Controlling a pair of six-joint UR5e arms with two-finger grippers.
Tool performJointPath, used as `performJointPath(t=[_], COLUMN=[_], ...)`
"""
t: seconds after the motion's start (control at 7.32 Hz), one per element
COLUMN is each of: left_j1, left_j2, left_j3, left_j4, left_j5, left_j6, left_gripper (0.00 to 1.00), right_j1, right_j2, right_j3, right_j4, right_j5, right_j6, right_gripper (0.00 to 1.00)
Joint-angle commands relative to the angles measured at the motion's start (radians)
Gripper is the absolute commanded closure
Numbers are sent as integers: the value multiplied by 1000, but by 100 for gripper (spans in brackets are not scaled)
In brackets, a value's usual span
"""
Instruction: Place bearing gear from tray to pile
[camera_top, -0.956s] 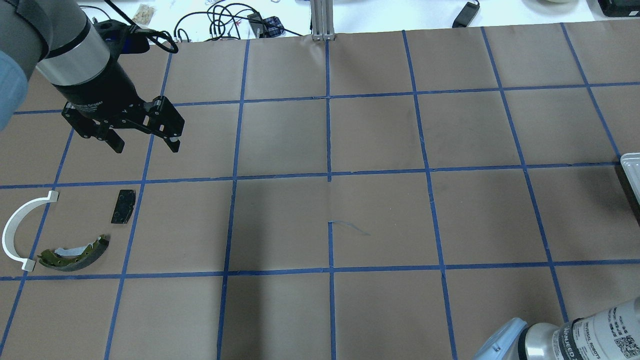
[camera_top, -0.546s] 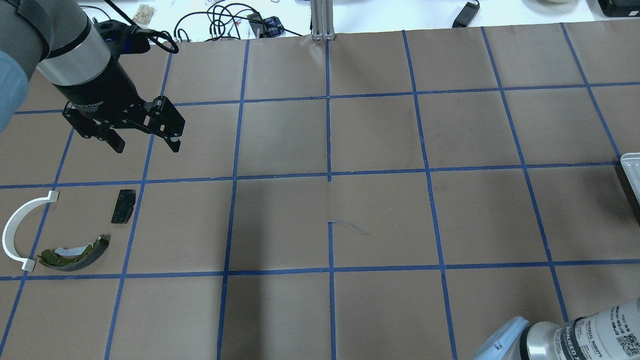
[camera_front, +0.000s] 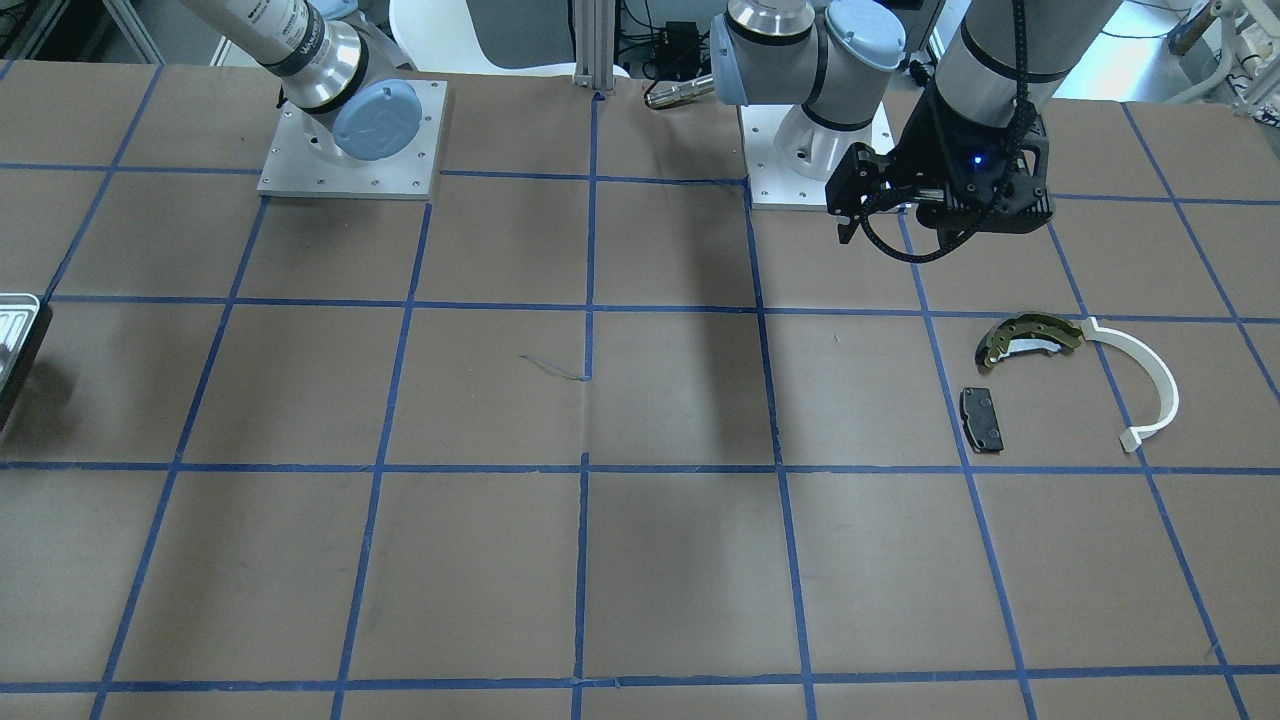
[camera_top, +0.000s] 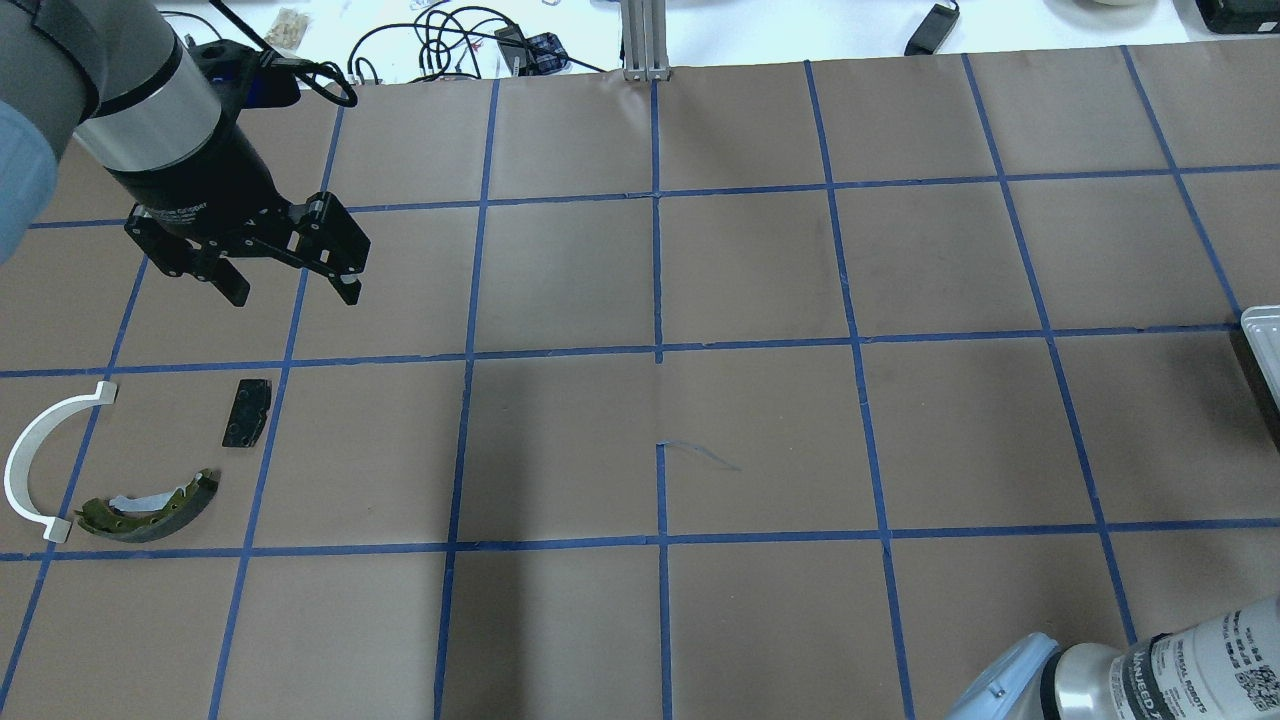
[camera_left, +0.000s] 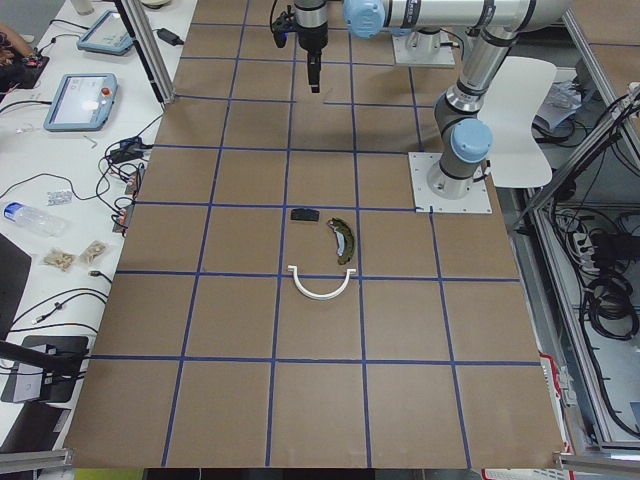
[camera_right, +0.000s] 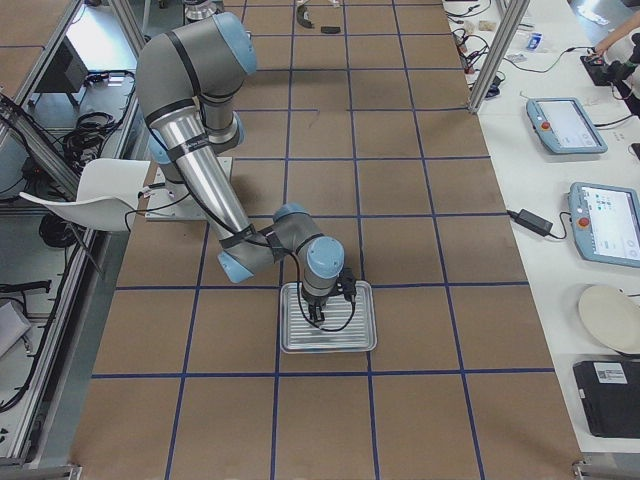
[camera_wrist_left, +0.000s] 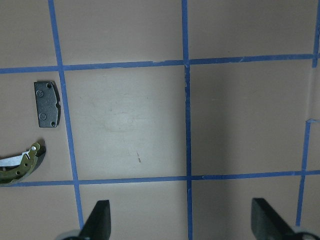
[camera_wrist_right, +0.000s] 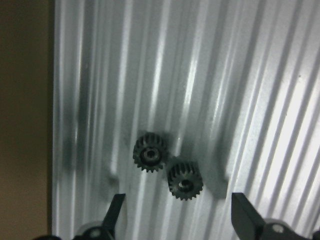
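Finds right gripper (camera_wrist_right: 178, 212) gaping wide, empty; judges bearing gear (camera_wrist_right: 184, 182) at 12 o'clock light, rigid, slick; advises pinching across toothed rim.

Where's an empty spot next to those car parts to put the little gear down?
The brown paper past the blue tape line, on the table-middle side of the brake pad and brake shoe, is wide open. A smaller gap lies between pad, shoe and white arc. It's crowded where the shoe's end sits by the arc's foot.
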Motion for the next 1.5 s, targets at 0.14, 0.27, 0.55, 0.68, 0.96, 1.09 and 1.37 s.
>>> performJointPath(t=[0.14, 0.27, 0.55, 0.68, 0.96, 1.09, 1.37], left_j1=[-1, 1, -1, 1, -1, -1, 1], left_j2=[2, 2, 0, 0, 0, 0, 0], left_j3=[0, 0, 0, 0, 0, 2, 2], left_j4=[1, 1, 1, 1, 1, 1, 1], left_j5=[1, 1, 1, 1, 1, 1, 3], left_j6=[0, 0, 0, 1, 2, 2, 3], left_gripper=[0, 0, 0, 0, 0, 0, 0], right_j1=[0, 0, 1, 0, 1, 1, 1], right_j2=[0, 0, 0, 0, 0, 2, 3], right_j3=[1, 0, 1, 1, 1, 3, 3], right_j4=[-1, -3, -46, -46, -40, -44, -46], right_j5=[0, 2, 2, 5, 8, 32, 50], right_j6=[-104, -147, -245, -247, -283, -310, -339], right_gripper=[22, 22, 21, 22, 34, 35, 35])
